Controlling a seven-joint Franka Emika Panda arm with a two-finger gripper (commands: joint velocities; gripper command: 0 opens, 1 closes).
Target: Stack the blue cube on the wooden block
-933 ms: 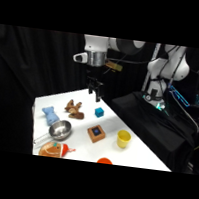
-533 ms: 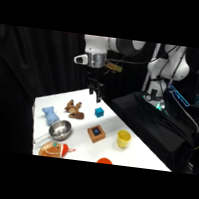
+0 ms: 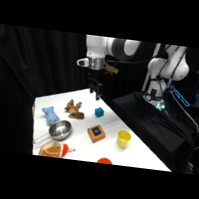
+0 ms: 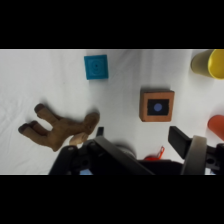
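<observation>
My pincer [image 3: 95, 93] hangs above the table [image 3: 132, 147], holding nothing; its fingers stand fully open.

Cube [image 3: 99, 112] sits bare on the table, below and just right of the pincer in the side view. Block [image 3: 96, 133], blue patch up, lies apart from it, nearer the camera. Wrist view: cube [image 4: 96, 67] and block [image 4: 157, 105] well separated. Brown toy [image 3: 74, 109] left of cube, yellow cup [image 3: 124, 138] right of block.

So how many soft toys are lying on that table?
2. A brown soft toy lies near the table's far edge, left of the blue cube. A light blue soft toy lies near the left edge, just behind the metal bowl. None seem hidden.
</observation>
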